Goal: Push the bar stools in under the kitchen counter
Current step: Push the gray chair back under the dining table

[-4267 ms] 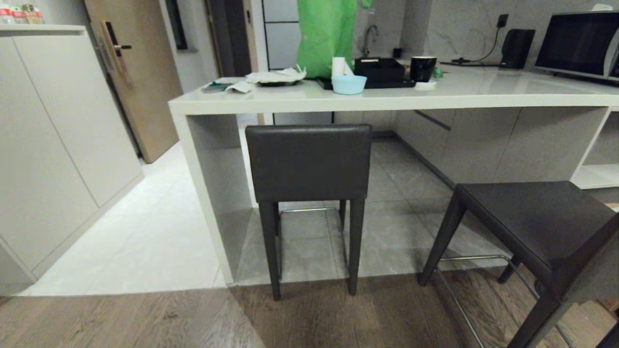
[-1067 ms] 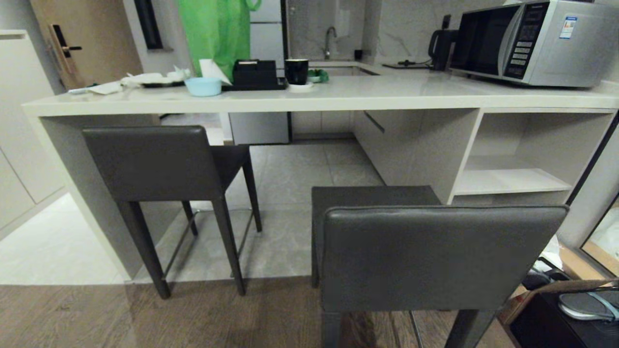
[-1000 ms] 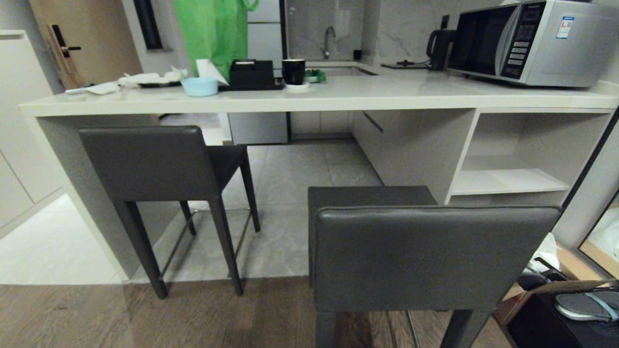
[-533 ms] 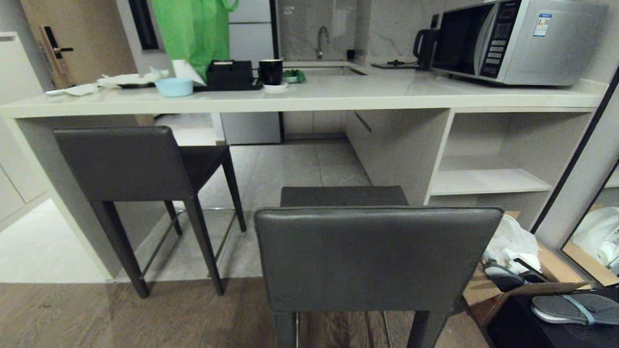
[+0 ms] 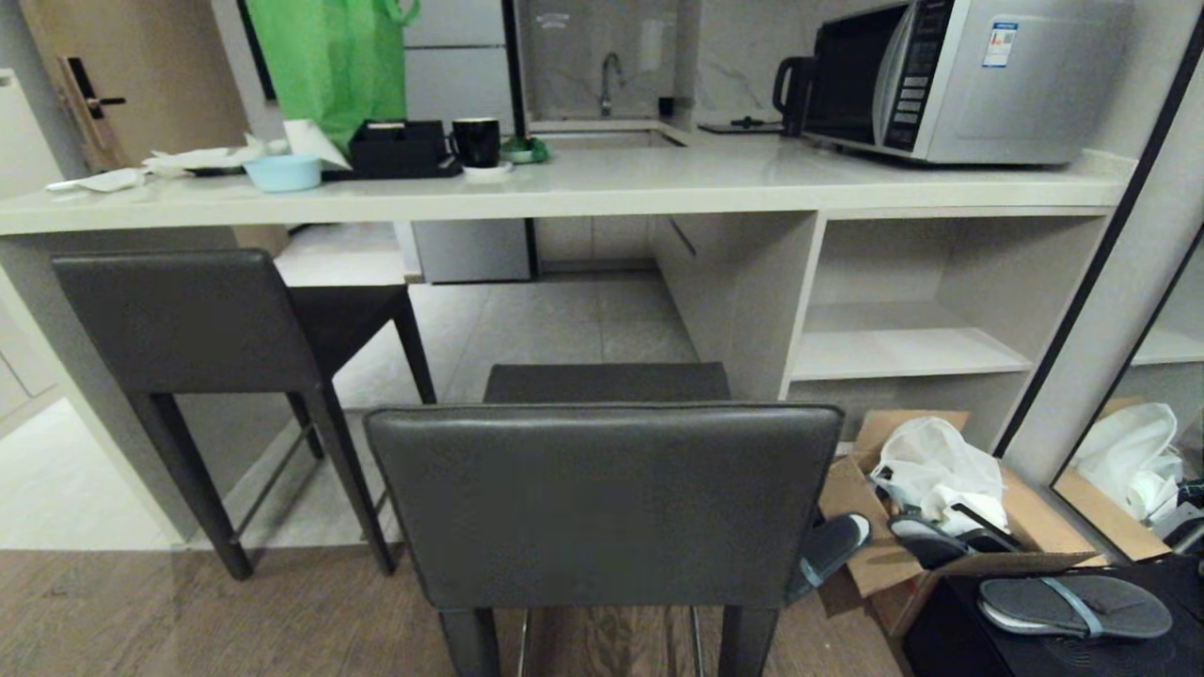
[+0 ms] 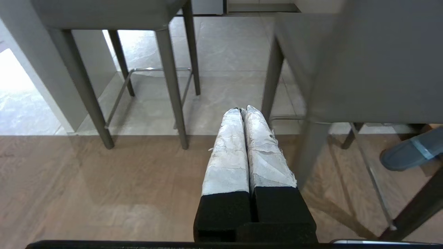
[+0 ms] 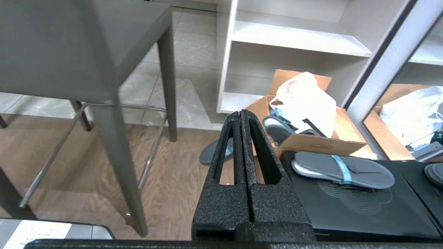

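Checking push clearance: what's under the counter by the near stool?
Under the kitchen counter: bare tiled floor, cabinet fronts behind, and the left bar stool part-way in. The near bar stool's backrest hides the floor directly ahead.

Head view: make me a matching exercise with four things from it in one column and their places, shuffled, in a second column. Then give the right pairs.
Things
1. microwave
2. light blue bowl
3. nearer bar stool
4. cardboard box

Places
A. on the floor, right of the nearer stool, below the open shelves
B. on the kitchen counter, at its right end
C. out on the wood floor, clear of the counter
D. on the counter, toward its left end, beside a black tray

Pairs: 1-B, 2-D, 3-C, 4-A
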### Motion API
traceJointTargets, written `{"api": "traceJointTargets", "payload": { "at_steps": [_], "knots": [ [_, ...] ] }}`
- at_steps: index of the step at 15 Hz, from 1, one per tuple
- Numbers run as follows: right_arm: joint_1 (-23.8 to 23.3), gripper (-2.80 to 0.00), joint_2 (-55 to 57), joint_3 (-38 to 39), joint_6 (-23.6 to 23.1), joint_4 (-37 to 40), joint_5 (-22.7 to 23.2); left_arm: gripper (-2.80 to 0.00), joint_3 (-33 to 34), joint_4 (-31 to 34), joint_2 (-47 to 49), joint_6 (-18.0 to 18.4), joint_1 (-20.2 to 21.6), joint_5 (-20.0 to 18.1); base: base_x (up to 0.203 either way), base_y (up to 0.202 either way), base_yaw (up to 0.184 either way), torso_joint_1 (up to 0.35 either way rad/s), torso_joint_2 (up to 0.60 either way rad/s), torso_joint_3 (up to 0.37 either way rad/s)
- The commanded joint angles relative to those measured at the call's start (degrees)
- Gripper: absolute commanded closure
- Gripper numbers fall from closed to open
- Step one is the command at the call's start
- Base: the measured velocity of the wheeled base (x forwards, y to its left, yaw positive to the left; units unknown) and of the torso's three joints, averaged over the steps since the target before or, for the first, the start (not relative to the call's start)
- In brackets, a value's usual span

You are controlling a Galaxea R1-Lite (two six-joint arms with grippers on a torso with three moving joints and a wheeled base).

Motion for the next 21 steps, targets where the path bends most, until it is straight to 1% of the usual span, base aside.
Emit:
{"api": "traceJointTargets", "payload": {
  "at_steps": [1, 3, 4, 5, 6, 7, 9, 10, 11, 12, 13, 14, 16, 17, 19, 21],
  "knots": [
    [0.0, 0.00, 0.1, 0.0, -0.3, 0.0, 0.1, 0.00, 0.1, -0.2, -0.1, 0.0, -0.1, 0.1, 0.000, -0.089, 0.006, 0.007, 0.00, 0.002],
    [0.0, 0.00, 0.1, 0.0, -0.2, 0.0, 0.4, 0.00, 0.4, -1.5, -0.1, 0.2, 0.0, -0.1, 0.000, 0.000, 0.000, 0.000, 0.00, 0.000],
    [0.0, 0.00, 0.1, -0.4, -0.3, 0.7, 0.1, 0.00, 0.4, -1.2, -0.1, 0.9, 0.1, -0.2, 0.000, 0.000, 0.000, 0.000, 0.00, 0.000],
    [0.0, 0.00, 0.8, -1.7, -0.2, 2.5, 0.1, 0.00, 0.2, -1.4, -0.1, 0.8, -0.1, -0.1, 0.000, 0.000, 0.000, 0.000, 0.00, 0.000],
    [0.0, 0.00, 3.0, -3.9, 0.4, 3.6, 0.3, 0.00, -1.0, -1.3, 0.0, 0.6, -0.2, -0.1, 0.000, 0.000, 0.000, 0.000, 0.00, 0.000],
    [0.0, 0.00, 7.1, -6.9, 1.8, 4.0, 0.8, 0.00, -4.5, -0.6, 0.9, 0.6, -0.2, -0.5, 0.000, 0.000, 0.000, 0.000, 0.00, 0.000],
    [0.0, 0.00, 17.7, -12.7, 4.2, 2.2, 3.2, 0.00, -12.5, 2.4, 8.0, 0.1, -0.6, -2.6, 0.000, 0.000, 0.000, 0.000, 0.00, 0.000],
    [0.1, 0.00, 24.2, -14.9, 4.7, -0.7, 5.5, 0.00, -15.5, 2.9, 14.4, -0.7, -1.9, -4.7, 0.000, 0.000, 0.000, 0.000, 0.00, 0.000],
    [0.2, 0.00, 30.9, -16.6, 4.8, -4.5, 7.7, 0.00, -17.0, 1.6, 20.9, -1.5, -4.1, -7.0, 0.000, 0.000, 0.000, 0.000, 0.00, 0.000],
    [0.6, 0.00, 37.2, -17.8, 4.7, -8.3, 9.3, 0.00, -17.1, -1.5, 26.7, -2.2, -6.3, -8.7, 0.000, 0.000, 0.000, 0.000, 0.00, 0.000],
    [2.5, 0.00, 44.4, -18.9, 4.8, -12.7, 10.6, 0.00, -16.6, -7.3, 33.5, -2.8, -8.6, -10.3, 0.000, 0.000, 0.000, 0.000, 0.00, 0.000],
    [6.6, 0.00, 51.3, -19.7, 5.3, -16.8, 11.7, 0.00, -15.7, -13.8, 40.5, -3.3, -10.5, -12.0, 0.000, 0.000, 0.000, 0.000, 0.00, 0.000],
    [17.5, 0.00, 62.1, -20.5, 7.3, -22.3, 13.1, 0.00, -14.5, -23.8, 53.2, -3.7, -12.7, -14.7, 0.000, 0.000, 0.000, 0.000, 0.00, 0.000],
    [22.2, 0.00, 67.8, -20.7, 8.9, -26.2, 13.6, 0.00, -14.0, -29.0, 60.1, -3.8, -13.8, -15.8, 0.000, 0.000, 0.000, 0.000, 0.00, 0.000],
    [26.8, 0.00, 77.8, -20.8, 11.0, -33.9, 13.9, 0.00, -13.1, -38.1, 71.7, -3.8, -16.2, -17.1, 0.000, 0.000, 0.000, 0.000, 0.00, 0.000],
    [30.0, 0.00, 86.2, -21.0, 12.3, -42.3, 12.5, 0.00, -12.3, -46.6, 81.1, -3.5, -18.4, -18.0, 0.000, 0.000, 0.000, 0.000, 0.00, 0.000]
  ]
}}
